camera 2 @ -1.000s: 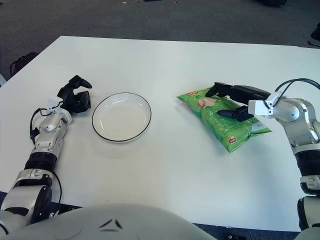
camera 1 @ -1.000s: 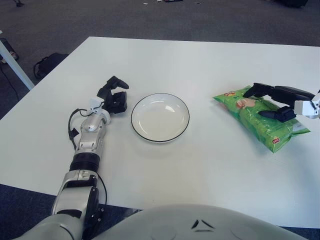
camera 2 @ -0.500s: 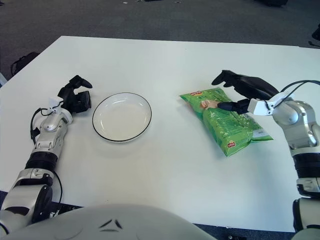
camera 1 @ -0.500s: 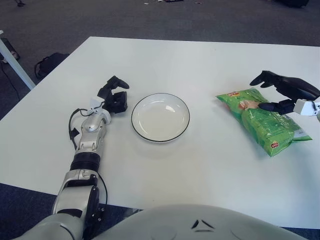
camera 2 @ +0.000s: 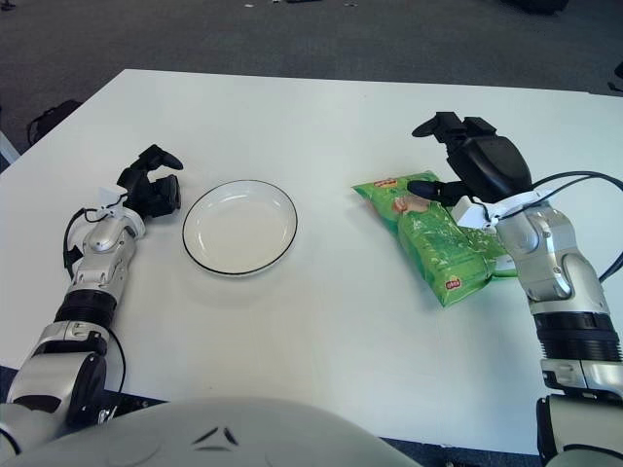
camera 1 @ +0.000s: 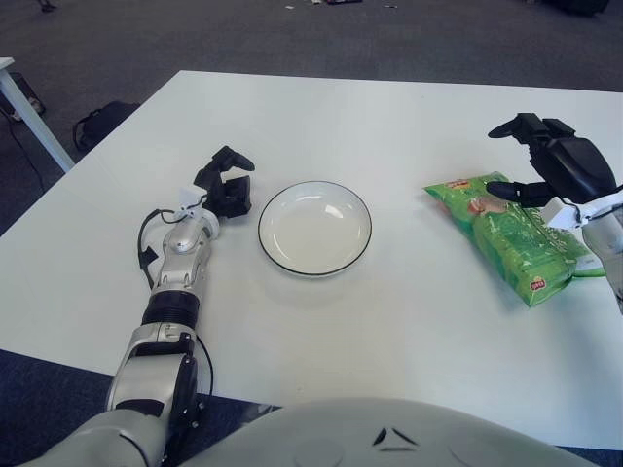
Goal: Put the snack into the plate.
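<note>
Green snack bag [camera 2: 438, 238] lies flat on the white bench [camera 2: 331, 321], well right of the empty plate [camera 2: 239, 227]. Right hand [camera 2: 474, 165] hovers above its far end, fingers spread, gripping nothing. Left hand [camera 2: 149, 190] sits curled just left of the plate.

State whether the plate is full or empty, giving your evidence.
Empty. The plate shows only its bare white inside within the dark rim; the snack bag lies flat on the table to its right.

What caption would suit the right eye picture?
Right hand open above the snack bag; plate bare, left hand beside it.
</note>
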`<action>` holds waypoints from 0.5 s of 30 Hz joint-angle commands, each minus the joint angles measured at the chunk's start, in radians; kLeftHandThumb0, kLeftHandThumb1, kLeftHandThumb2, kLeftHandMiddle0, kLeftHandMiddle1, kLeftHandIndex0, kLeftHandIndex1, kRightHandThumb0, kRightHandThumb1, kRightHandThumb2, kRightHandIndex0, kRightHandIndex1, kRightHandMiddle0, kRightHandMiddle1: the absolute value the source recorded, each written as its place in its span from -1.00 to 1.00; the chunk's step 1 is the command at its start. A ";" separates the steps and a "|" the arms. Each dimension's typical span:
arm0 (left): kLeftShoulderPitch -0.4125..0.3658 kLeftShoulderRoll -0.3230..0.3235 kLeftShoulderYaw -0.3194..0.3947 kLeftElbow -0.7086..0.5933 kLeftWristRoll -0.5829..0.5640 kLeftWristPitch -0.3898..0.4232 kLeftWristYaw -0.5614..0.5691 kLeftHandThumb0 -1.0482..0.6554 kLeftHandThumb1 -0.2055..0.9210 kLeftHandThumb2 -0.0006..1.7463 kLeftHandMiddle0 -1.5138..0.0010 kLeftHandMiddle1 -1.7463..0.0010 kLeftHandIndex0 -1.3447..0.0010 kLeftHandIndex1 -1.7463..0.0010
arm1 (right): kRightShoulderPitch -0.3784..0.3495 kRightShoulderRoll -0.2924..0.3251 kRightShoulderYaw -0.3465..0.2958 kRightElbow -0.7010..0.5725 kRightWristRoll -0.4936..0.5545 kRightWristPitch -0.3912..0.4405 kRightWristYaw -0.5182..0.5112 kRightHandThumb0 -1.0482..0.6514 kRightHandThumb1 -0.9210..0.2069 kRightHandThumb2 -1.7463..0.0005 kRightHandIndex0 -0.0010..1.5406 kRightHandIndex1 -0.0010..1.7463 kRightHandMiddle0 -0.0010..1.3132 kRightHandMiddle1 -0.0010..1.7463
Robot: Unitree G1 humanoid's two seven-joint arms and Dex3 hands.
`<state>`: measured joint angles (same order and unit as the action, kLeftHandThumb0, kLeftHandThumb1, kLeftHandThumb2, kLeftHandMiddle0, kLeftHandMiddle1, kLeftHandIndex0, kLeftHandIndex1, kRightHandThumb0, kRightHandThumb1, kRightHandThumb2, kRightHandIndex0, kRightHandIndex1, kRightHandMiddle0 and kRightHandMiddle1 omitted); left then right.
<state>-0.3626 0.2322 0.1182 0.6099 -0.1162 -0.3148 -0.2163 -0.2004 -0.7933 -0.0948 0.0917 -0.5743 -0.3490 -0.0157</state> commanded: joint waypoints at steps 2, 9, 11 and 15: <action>0.051 -0.022 -0.012 0.078 0.025 0.014 0.012 -0.26 0.27 0.23 -0.52 -1.00 0.31 -1.00 | 0.020 0.021 -0.018 -0.053 -0.029 0.057 -0.024 -0.53 -0.98 0.27 -0.85 -0.08 -1.00 0.24; 0.036 -0.031 -0.010 0.099 0.026 0.006 0.021 -0.26 0.27 0.23 -0.54 -1.00 0.31 -1.00 | 0.059 0.003 -0.022 -0.180 -0.041 0.234 0.125 -0.67 -1.00 0.23 -0.97 -0.35 -1.00 0.02; 0.034 -0.032 -0.010 0.101 0.024 0.006 0.019 -0.26 0.27 0.23 -0.55 -1.00 0.31 -1.00 | 0.088 0.002 -0.030 -0.252 -0.055 0.300 0.182 -0.73 -1.00 0.21 -0.99 -0.53 -1.00 -0.13; 0.030 -0.034 -0.010 0.105 0.020 0.008 0.014 -0.26 0.27 0.23 -0.54 -1.00 0.31 -1.00 | 0.164 0.013 -0.033 -0.439 -0.124 0.446 0.309 -0.80 -1.00 0.17 -1.00 -0.75 -1.00 -0.34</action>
<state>-0.3949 0.2233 0.1190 0.6525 -0.1133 -0.3298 -0.2082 -0.0940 -0.7797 -0.1182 -0.2066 -0.6468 0.0016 0.2026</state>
